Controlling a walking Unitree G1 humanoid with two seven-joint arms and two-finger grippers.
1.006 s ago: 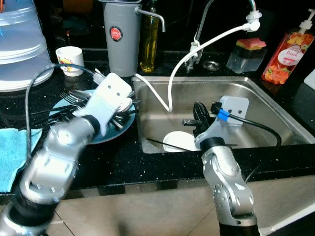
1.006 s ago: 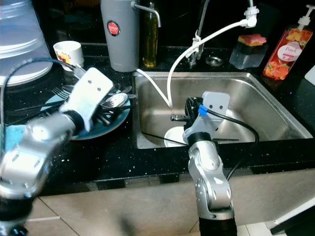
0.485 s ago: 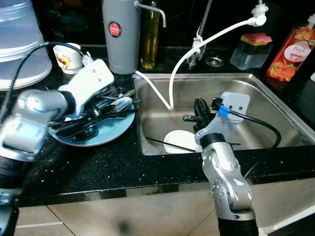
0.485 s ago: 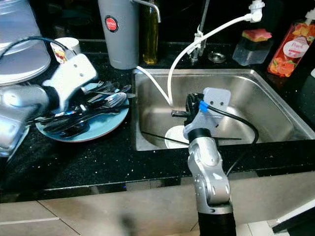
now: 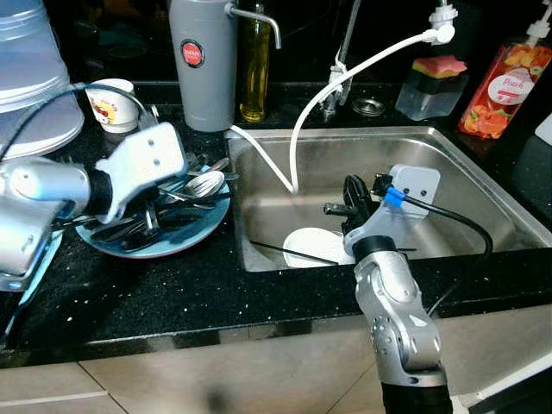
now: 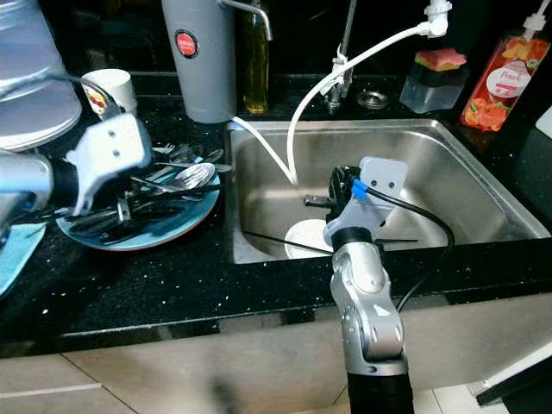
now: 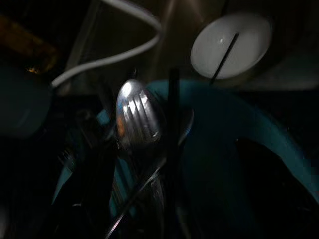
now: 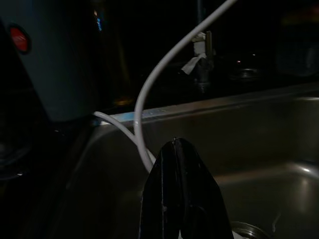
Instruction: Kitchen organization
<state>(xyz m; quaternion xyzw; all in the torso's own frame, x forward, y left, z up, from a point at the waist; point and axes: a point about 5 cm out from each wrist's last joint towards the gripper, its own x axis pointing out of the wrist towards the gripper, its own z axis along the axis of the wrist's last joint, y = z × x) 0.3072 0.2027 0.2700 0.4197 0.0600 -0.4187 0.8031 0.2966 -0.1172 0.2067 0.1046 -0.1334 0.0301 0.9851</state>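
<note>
Clearly we are far from finished: cutlery (image 5: 185, 185) fills the blue plate (image 5: 198, 237) under our left gripper (image 5: 151, 211), whose grip we cannot tell, while our right gripper (image 8: 180, 199) waits clenched over the sink (image 5: 466, 172).

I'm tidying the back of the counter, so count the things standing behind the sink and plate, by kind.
Flask: 1
Oil bottle: 1
Soap bottle: 1
Cup: 1
Sponge holder: 1
Total: 5
</note>
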